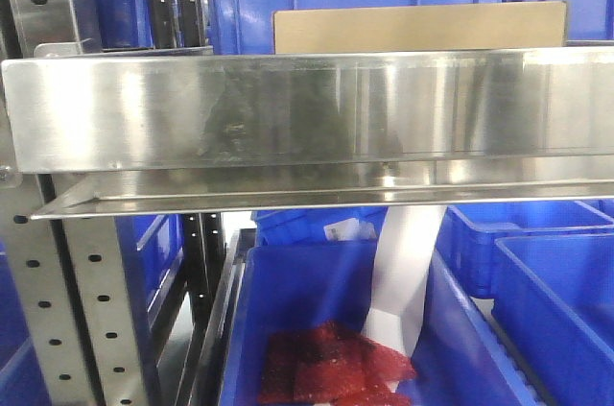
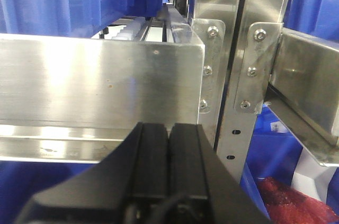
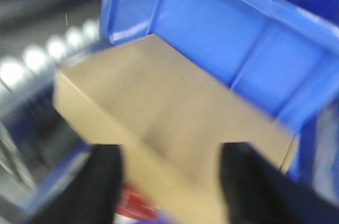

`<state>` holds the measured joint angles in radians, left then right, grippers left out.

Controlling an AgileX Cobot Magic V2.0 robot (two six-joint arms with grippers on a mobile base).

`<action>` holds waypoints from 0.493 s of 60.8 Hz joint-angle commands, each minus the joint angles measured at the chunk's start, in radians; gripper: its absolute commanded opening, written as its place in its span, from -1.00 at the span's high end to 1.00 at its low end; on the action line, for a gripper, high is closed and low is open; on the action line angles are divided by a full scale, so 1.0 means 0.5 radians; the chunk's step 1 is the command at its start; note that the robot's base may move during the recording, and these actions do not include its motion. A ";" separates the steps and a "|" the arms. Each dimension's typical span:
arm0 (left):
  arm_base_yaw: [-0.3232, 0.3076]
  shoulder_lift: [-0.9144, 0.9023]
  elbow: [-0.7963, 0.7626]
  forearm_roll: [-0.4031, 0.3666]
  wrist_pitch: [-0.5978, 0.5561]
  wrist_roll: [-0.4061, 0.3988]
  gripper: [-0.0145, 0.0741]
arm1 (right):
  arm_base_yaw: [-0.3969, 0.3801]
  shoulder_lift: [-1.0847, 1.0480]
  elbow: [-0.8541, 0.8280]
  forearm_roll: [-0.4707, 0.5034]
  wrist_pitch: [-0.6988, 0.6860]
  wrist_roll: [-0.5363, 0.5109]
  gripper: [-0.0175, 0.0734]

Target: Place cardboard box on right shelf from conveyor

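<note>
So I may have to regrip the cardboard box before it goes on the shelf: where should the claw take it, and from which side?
Across its narrow width, pads on the two long side faces. The cardboard box is long, narrow and smooth, so that span best suits the right claw, which already straddles its near end. In the front view it shows above the right shelf lip, so come from above.

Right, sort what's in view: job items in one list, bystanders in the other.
Job:
cardboard box, behind the shelf lip
right shelf
right pincer, fingers either side of the box
left pincer, shut and empty

Lying about:
blue bins
red packets
white sheet
</note>
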<state>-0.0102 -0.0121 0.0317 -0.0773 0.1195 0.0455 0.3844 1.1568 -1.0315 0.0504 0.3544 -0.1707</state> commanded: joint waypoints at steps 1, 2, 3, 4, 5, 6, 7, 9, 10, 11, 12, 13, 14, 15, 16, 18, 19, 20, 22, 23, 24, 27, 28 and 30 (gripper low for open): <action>0.001 -0.029 0.017 -0.012 -0.173 0.001 0.93 | 0.004 -0.218 0.095 -0.034 -0.270 0.229 0.08; 0.001 -0.029 0.017 -0.012 -0.173 0.001 0.94 | 0.004 -0.259 0.137 -0.037 -0.294 0.252 0.15; 0.001 -0.029 0.017 -0.012 -0.173 0.001 0.94 | 0.004 -0.285 0.164 -0.040 -0.309 0.267 0.20; 0.001 -0.029 0.017 -0.012 -0.173 0.001 0.94 | 0.004 -0.325 0.191 -0.042 -0.323 0.279 0.24; 0.001 -0.029 0.017 -0.012 -0.173 0.001 0.94 | 0.004 -0.351 0.231 -0.046 -0.338 0.296 0.31; 0.001 -0.029 0.017 -0.012 -0.173 0.001 0.94 | 0.004 -0.391 0.267 -0.048 -0.346 0.305 0.35; 0.001 -0.029 0.017 -0.012 -0.173 0.001 0.93 | 0.004 -0.418 0.291 -0.047 -0.353 0.312 0.39; 0.001 -0.029 0.017 -0.012 -0.173 0.001 0.94 | 0.004 -0.483 0.347 -0.048 -0.361 0.341 0.49; 0.001 -0.029 0.017 -0.012 -0.173 0.001 0.94 | 0.004 -0.508 0.369 -0.048 -0.364 0.341 0.51; 0.001 -0.029 0.017 -0.012 -0.173 0.001 0.94 | 0.004 -0.544 0.400 -0.048 -0.371 0.365 0.51; 0.001 -0.029 0.017 -0.012 -0.173 0.001 0.94 | 0.004 -0.568 0.420 -0.048 -0.375 0.377 0.50; 0.001 -0.029 0.017 -0.012 -0.173 0.001 0.94 | 0.004 -0.592 0.440 -0.048 -0.378 0.396 0.50; 0.001 -0.029 0.017 -0.012 -0.173 0.001 0.94 | 0.004 -0.626 0.468 -0.048 -0.385 0.414 0.50; 0.001 -0.029 0.017 -0.012 -0.173 0.001 0.94 | 0.004 -0.647 0.487 -0.048 -0.390 0.427 0.50; 0.001 -0.029 0.017 -0.012 -0.173 0.001 0.94 | 0.004 -0.667 0.504 -0.048 -0.397 0.438 0.50; 0.001 -0.029 0.017 -0.012 -0.173 0.001 0.94 | 0.004 -0.710 0.553 -0.048 -0.411 0.465 0.50; 0.001 -0.029 0.017 -0.012 -0.173 0.001 0.93 | 0.004 -0.727 0.567 -0.048 -0.418 0.468 0.50; 0.001 -0.029 0.017 -0.012 -0.173 0.001 0.94 | 0.004 -0.754 0.578 -0.048 -0.427 0.471 0.50; 0.001 -0.029 0.017 -0.012 -0.173 0.001 0.94 | 0.004 -0.782 0.603 -0.048 -0.438 0.471 0.50; 0.001 -0.029 0.017 -0.012 -0.173 0.001 0.94 | 0.004 -0.799 0.614 -0.048 -0.444 0.471 0.50; 0.001 -0.029 0.017 -0.012 -0.173 0.001 0.94 | 0.004 -0.810 0.619 -0.048 -0.444 0.471 0.50; 0.001 -0.029 0.017 -0.012 -0.173 0.001 0.94 | 0.004 -0.840 0.632 -0.048 -0.442 0.471 0.50; 0.001 -0.029 0.017 -0.012 -0.173 0.001 0.94 | 0.004 -0.844 0.635 -0.048 -0.444 0.471 0.50; 0.001 -0.029 0.017 -0.012 -0.173 0.001 0.94 | 0.004 -0.846 0.635 -0.048 -0.441 0.471 0.50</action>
<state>-0.0102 -0.0121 0.0317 -0.0773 0.1195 0.0455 0.3844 0.7537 -0.6924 0.0379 0.2348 0.0589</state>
